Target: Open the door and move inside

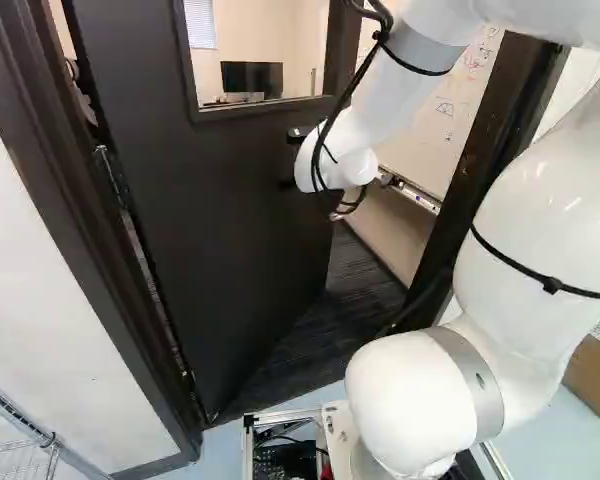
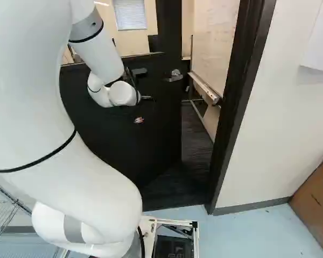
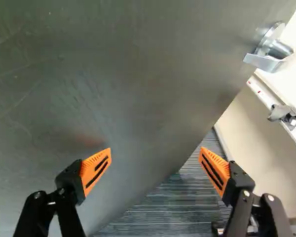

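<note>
Pushing the flat, dark door [image 1: 230,180] wider is the likely step. The door stands ajar, angled inward from its dark, straight-sided frame [image 2: 234,107]. The black two-finger gripper [image 3: 155,148] with orange pads [image 3: 95,170] is open, holding nothing; contact with the door is unclear. Press evenly near the free edge [image 2: 180,134] for leverage, clear of the silver metal lever handle [image 3: 265,61].
</note>
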{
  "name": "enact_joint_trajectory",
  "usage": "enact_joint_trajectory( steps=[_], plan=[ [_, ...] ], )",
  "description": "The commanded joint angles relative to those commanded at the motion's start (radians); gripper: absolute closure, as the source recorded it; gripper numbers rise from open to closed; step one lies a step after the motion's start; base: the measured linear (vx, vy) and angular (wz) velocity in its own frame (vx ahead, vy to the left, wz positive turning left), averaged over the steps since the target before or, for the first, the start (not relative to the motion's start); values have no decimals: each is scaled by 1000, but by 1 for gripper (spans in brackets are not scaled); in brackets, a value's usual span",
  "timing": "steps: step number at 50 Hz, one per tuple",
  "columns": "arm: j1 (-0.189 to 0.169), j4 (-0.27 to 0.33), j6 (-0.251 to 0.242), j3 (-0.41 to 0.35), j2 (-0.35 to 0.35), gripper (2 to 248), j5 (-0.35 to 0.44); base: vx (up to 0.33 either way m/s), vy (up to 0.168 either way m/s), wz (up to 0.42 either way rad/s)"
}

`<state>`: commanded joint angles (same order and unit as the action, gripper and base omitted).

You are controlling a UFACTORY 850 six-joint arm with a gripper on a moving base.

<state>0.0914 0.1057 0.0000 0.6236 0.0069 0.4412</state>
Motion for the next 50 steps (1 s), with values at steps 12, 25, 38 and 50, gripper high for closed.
enact_joint_trajectory(
  steps=[12,25,38,50],
  plan=[
    [19,-21,0,30,-30,3,0,0,0,0],
    [39,-48,0,64,-62,3,3,0,0,0],
    [58,-81,0,95,-92,3,17,0,0,0],
    [76,-105,0,121,-116,3,20,0,0,0]
  ],
)
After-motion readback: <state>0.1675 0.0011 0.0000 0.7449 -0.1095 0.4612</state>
